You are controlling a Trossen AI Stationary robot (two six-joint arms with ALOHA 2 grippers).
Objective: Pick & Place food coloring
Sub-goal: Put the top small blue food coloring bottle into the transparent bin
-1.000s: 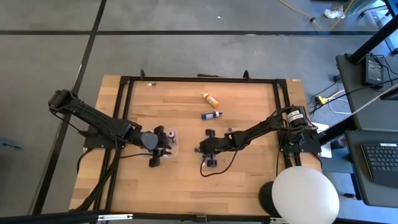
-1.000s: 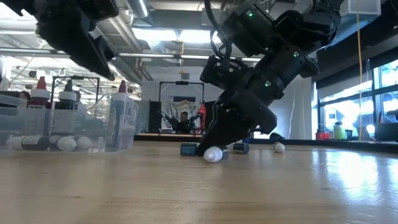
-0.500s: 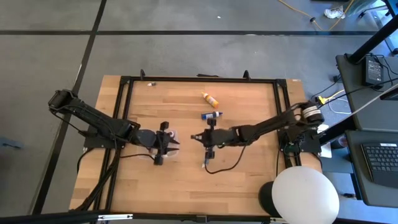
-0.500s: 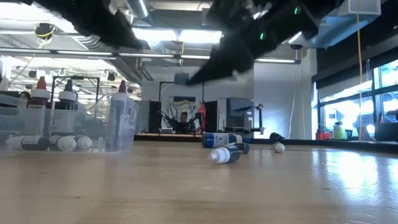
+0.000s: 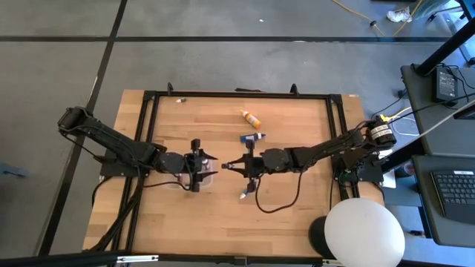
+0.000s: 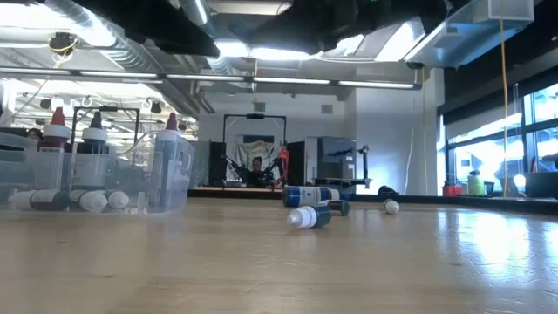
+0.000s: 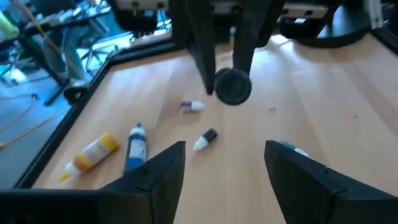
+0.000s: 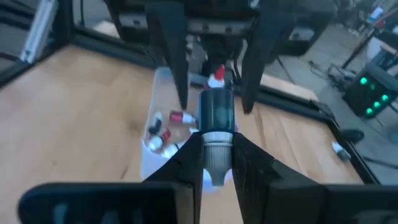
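Observation:
My right gripper (image 8: 216, 142) is shut on a dark food coloring bottle (image 8: 217, 109) with a white cap, held in the air just right of the clear tray (image 5: 184, 179). My left gripper (image 7: 224, 152) is open and faces it. Its two fingers (image 8: 177, 62) stop just short of the bottle's body without touching it. The bottle's round dark bottom (image 7: 233, 86) points at my left gripper. More food coloring lies on its side on the table: a yellow bottle (image 5: 251, 117), a blue one (image 5: 252, 137) and a small one (image 5: 243, 194). Several stand or lie in the tray (image 6: 166, 174). My right gripper pinches the bottle's white cap end (image 8: 216, 155) between its two fingers. The fingers come roughly level from the table's right side and lie along the bottle. The dark body sticks out past the fingertips toward the table's left, lifted clear of the table.
A dark frame (image 5: 148, 133) runs around the wooden tabletop. A tiny bottle (image 5: 179, 99) lies by the far left corner. A round white lamp head (image 5: 364, 230) sits over the near right corner. Bare wood lies along the near edge.
My right gripper has risen off the table with the dark bottle, turned level and gone toward the tray. One small bottle has stayed lying where the gripper was. My left gripper has come up from over the tray and turned level toward the right gripper.

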